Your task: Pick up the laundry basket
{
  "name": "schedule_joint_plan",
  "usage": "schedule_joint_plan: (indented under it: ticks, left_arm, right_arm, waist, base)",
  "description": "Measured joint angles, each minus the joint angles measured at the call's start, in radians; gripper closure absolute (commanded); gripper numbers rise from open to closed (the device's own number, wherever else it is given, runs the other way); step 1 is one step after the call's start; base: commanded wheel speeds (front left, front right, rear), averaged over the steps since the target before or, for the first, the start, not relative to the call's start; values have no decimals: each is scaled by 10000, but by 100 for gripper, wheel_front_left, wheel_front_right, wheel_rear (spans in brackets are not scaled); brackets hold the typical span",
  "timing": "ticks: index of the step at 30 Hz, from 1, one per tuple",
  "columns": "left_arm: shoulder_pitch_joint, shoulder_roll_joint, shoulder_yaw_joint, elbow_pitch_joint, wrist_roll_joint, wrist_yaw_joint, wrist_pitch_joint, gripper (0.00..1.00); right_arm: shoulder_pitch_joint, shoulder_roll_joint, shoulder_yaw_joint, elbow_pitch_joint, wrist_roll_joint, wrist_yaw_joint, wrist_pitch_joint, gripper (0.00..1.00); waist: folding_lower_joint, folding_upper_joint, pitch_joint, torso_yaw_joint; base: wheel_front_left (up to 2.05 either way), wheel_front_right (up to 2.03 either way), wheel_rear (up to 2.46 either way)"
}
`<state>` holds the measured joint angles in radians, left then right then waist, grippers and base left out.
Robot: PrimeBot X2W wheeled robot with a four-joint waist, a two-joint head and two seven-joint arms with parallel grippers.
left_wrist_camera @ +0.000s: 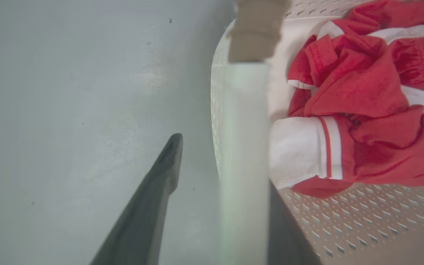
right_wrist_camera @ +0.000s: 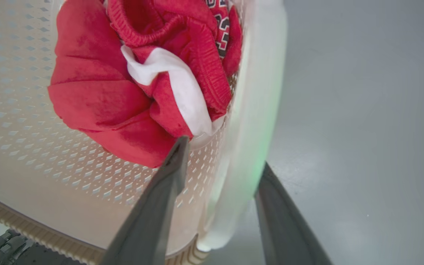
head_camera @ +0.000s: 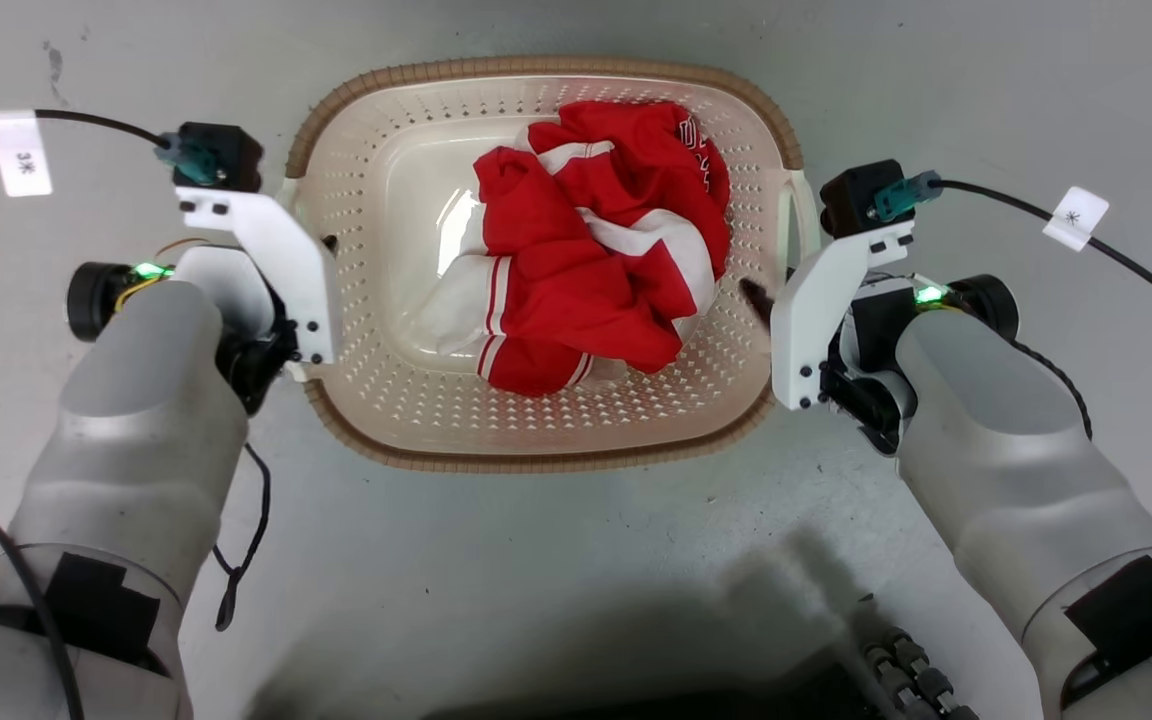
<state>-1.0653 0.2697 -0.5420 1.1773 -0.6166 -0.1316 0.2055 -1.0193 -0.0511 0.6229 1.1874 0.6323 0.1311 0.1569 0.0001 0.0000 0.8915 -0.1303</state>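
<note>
The laundry basket [head_camera: 536, 455], cream with perforated walls and a brown woven-look rim, sits on the grey floor in the middle of the head view. A crumpled red and white garment [head_camera: 596, 250] lies inside it. My left gripper [head_camera: 308, 290] is at the basket's left white handle [left_wrist_camera: 243, 147]. It is open, one finger [left_wrist_camera: 160, 184] outside over the floor and the other behind the handle on the basket side. My right gripper [right_wrist_camera: 223, 152] is open astride the right white handle [right_wrist_camera: 250, 140], with one finger [right_wrist_camera: 168, 184] inside the basket and the other outside.
Black cables with white tags [head_camera: 21, 150] [head_camera: 1074, 217] run from both wrists across the bare grey floor. My dark base [head_camera: 836, 690] shows at the bottom edge. Open floor lies around the basket on all sides.
</note>
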Motion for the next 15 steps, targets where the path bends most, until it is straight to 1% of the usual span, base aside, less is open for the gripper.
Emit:
schedule_joint_plan:
  ticks: [4,9,15]
  left_arm:
    - [-43,-50,-144,-27,-278,2,0,100]
    - [-8,-121,-445,81,-640,8,339,100]
    - [157,-299,-763,201,-1103,10,1298,100]
  right_arm:
    - [-51,0,219,50,355,-19,-88,100]
    - [-37,-4,581,224,754,-19,-151,100]
    - [-32,-23,970,420,1149,-19,688,100]
  waist:
    - [0,0,21,20]
    - [0,0,-162,38]
    - [0,0,-727,95]
  base:
    - [0,0,0]
    - [0,0,0]
    - [0,0,0]
